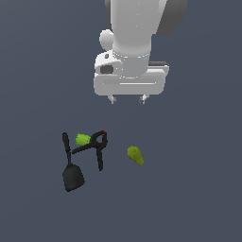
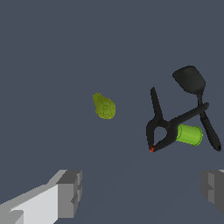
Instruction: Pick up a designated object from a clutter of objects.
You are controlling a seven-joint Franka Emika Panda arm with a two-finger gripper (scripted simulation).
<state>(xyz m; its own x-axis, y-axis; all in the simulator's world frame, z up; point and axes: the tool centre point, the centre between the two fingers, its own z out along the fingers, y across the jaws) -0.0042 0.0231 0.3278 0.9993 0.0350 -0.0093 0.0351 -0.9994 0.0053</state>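
Well, the gripper (image 1: pixel 127 99) hung high, jaws spread and empty, off to the exterior view's right of the black spatula (image 1: pixel 71 176) and black clamp (image 1: pixel 97 144), whose handles hemmed in the bright green cylinder (image 1: pixel 83 139); the yellow-green pear (image 1: pixel 135 155) lay apart, rightward.

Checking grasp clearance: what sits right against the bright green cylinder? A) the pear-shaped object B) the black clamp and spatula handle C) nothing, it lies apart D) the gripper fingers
B: the green cylinder lies wedged between the black clamp and the spatula handle; the pear-shaped object lies apart.
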